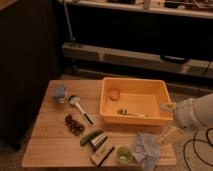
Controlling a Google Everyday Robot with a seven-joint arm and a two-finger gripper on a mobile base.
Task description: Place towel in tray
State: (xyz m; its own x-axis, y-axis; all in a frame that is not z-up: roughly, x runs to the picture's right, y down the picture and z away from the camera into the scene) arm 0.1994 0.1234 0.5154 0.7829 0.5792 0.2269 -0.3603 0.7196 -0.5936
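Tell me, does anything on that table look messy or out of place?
The towel lies crumpled at the table's front edge, apparently spilling over it, outside the tray. The gripper is by the tray's right rim, away from the towel. Nothing else stands out.

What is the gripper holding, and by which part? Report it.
Nothing that shows: the gripper is at the right end of the tray; the towel lies on the table nearby.

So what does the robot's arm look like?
The arm is fat, rounded and pale grey-white, with no markings I can see. Its tool looks tan-coloured and is at the right rim of the orange tray.
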